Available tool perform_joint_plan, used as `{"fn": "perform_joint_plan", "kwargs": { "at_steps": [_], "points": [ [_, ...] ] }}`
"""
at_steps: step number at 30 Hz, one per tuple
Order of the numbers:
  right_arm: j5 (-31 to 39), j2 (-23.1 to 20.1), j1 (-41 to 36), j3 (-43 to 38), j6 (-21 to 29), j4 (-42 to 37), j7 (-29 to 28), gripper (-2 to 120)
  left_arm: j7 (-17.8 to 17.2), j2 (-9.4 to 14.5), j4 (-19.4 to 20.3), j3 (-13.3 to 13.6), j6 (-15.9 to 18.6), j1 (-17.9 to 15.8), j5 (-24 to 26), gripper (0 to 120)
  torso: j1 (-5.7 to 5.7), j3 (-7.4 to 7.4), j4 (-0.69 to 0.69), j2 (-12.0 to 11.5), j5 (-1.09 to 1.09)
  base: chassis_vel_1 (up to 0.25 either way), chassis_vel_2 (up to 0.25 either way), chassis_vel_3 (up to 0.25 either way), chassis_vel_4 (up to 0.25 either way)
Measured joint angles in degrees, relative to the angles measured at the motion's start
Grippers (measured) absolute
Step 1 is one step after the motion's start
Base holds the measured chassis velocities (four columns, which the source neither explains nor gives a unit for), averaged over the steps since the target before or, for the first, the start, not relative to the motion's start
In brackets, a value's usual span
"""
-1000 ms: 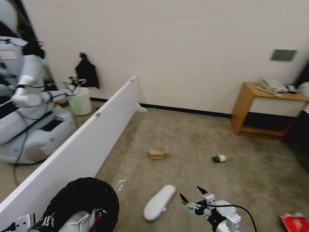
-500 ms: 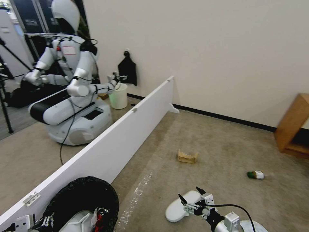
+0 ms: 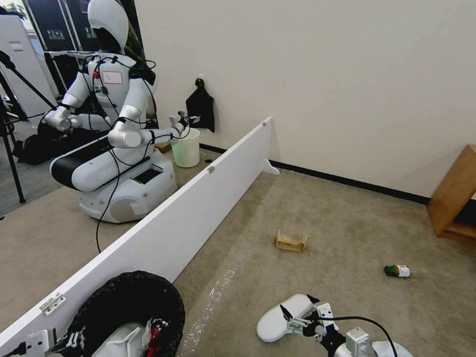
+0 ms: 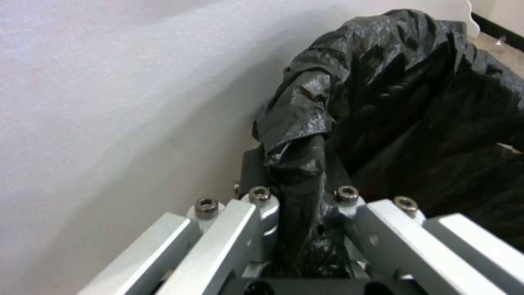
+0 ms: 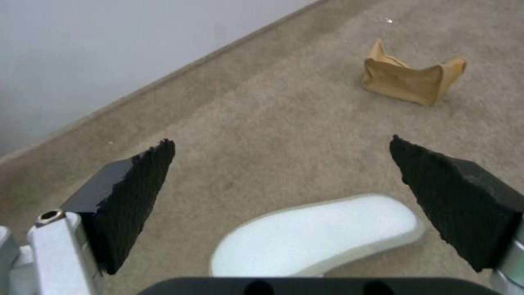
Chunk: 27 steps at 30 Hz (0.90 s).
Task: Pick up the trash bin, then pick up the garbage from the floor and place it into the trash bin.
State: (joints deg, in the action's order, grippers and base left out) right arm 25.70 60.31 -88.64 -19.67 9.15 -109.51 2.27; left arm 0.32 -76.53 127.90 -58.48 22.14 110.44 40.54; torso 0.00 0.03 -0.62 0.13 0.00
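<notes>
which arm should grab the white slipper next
Right. The right end effector hangs open just above the white slipper, while the left end effector is shut on the trash bin liner.

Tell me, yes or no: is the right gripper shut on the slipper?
No. The right gripper is open, its fingers spread apart above the slipper on the carpet.
</notes>
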Motion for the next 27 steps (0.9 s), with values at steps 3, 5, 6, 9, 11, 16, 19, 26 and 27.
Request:
{"fn": "perform_joint_plan", "kwargs": {
  "at_steps": [3,5,6,9,11,16,19,26,27],
  "points": [
    [0.2,0.2,-0.2,-0.4,0.1,-0.1,-0.1,100,0.1,0.0,0.0,0.1,0.1,-0.1,0.1,4,0.0,0.0,0.0,0.0,0.0,0.0,0.0,0.0,0.0],
    [0.4,0.3,-0.4,-0.5,0.1,-0.1,-0.1,100,0.3,0.0,0.0,0.1,0.1,-0.1,0.2,4,0.0,0.0,0.0,0.0,0.0,0.0,0.0,0.0,0.0],
    [0.8,0.4,-0.6,-0.7,0.3,-0.3,-0.2,100,0.4,0.1,0.0,0.1,0.1,0.0,0.2,4,0.0,0.0,0.0,0.0,0.0,0.0,0.0,0.0,0.0],
    [1.6,0.7,-1.1,-0.9,0.6,-0.4,-0.2,100,0.6,0.1,0.0,0.1,0.1,0.0,0.2,4,0.0,0.0,0.0,0.0,0.0,0.0,0.0,0.0,0.0],
    [2.2,1.2,-1.3,-1.1,0.8,-0.2,-0.4,100,0.6,0.1,0.0,0.1,0.1,0.0,0.2,4,0.0,0.0,0.0,0.0,0.0,0.0,0.0,0.0,0.0],
    [4.2,2.6,-2.1,-1.7,1.5,1.2,-1.4,100,0.7,0.2,0.2,0.1,0.1,0.1,0.2,4,0.0,0.0,0.0,0.0,0.0,0.0,0.0,0.0,0.0],
    [7.3,3.3,-2.4,-1.8,2.6,2.0,-2.7,100,0.7,0.2,0.3,0.0,0.1,0.2,0.5,4,0.0,0.0,0.0,0.0,0.0,0.0,0.0,0.0,0.0],
    [22.0,2.8,0.0,-1.0,7.7,4.5,-4.6,100,0.7,0.2,1.5,-0.2,0.1,0.8,0.8,4,0.0,0.0,0.01,0.0,0.0,0.0,0.0,0.0,0.0],
    [23.1,2.8,0.8,-0.8,8.1,5.4,-4.9,100,0.7,0.2,1.6,-0.3,0.1,0.9,0.8,4,0.0,0.0,0.01,0.0,0.01,0.0,0.0,0.0,0.0]
  ]
}}
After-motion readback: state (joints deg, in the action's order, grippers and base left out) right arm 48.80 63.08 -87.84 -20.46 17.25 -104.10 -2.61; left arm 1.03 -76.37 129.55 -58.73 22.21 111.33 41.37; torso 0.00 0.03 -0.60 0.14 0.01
